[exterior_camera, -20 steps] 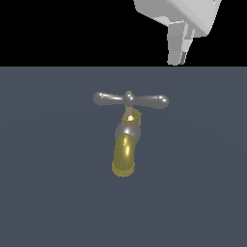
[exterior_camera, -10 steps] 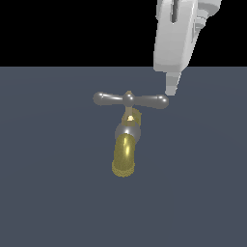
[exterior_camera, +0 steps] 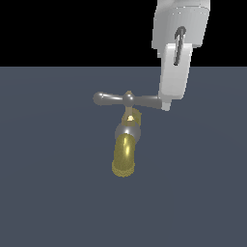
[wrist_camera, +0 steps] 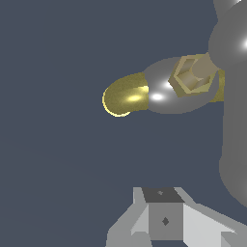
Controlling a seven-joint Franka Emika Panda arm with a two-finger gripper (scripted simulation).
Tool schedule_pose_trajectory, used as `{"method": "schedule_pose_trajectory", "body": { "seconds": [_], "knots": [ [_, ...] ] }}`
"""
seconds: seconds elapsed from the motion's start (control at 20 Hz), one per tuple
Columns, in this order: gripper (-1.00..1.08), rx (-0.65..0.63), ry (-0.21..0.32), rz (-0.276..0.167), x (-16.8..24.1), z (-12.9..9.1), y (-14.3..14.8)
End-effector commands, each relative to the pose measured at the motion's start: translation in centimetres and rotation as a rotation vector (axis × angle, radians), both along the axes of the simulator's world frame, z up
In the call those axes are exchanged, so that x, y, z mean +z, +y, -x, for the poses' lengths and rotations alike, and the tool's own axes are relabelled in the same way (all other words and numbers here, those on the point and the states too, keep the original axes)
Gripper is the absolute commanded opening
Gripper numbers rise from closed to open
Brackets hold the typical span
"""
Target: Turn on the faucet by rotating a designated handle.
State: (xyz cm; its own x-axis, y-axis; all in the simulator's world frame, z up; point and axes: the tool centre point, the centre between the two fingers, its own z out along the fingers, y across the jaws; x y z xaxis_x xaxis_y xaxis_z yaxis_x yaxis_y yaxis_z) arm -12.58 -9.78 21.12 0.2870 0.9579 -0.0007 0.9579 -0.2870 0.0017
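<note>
Since 0.5 s ago your gripper (exterior_camera: 166, 103) has dropped lower, and its tip now sits at the right-hand end of the handle (exterior_camera: 126, 99), covering the bulb there; the tap itself hasn't turned, crossbar at the same angle as before.

Handle runs roughly level across the exterior view, left bulb free, hub in the middle, right arm disappearing behind the finger (exterior_camera: 170, 87). Faucet (exterior_camera: 124, 152) hangs below it: silver ball joint, then the gold spout pointing toward the near side, on the dark grey floor (exterior_camera: 48, 193).

Claw state: can't tell. Exterior view shows it side-on as one slab, and the wrist view only catches the base of the fingers, not the gap. Also can't tell whether the tip is touching the bar or just in front of or behind it.

Risks, as I judge them:
- If contact is only at the very tip, it may slip off the rounded bulb when you push, so no rotation.
- If the finger is off in depth, you'll sweep past w/o moving anything.
- Pushing along the bar rather than across it loads the thin stem and won't turn it.
- Wrist view has the handle (wrist_camera: 231, 111) right up against the lens, so it's poor for checking alignment; use the exterior view.
</note>
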Motion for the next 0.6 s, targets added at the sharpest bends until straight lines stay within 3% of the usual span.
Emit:
{"method": "schedule_pose_trajectory", "body": {
  "seconds": [0.0, 0.55],
  "knots": [
    [-1.0, 0.029, 0.0, 0.001, -0.7, -0.5, 0.0],
    [-1.0, 0.077, 0.001, -0.001, -1.7, -1.3, 0.1]
  ]
}}
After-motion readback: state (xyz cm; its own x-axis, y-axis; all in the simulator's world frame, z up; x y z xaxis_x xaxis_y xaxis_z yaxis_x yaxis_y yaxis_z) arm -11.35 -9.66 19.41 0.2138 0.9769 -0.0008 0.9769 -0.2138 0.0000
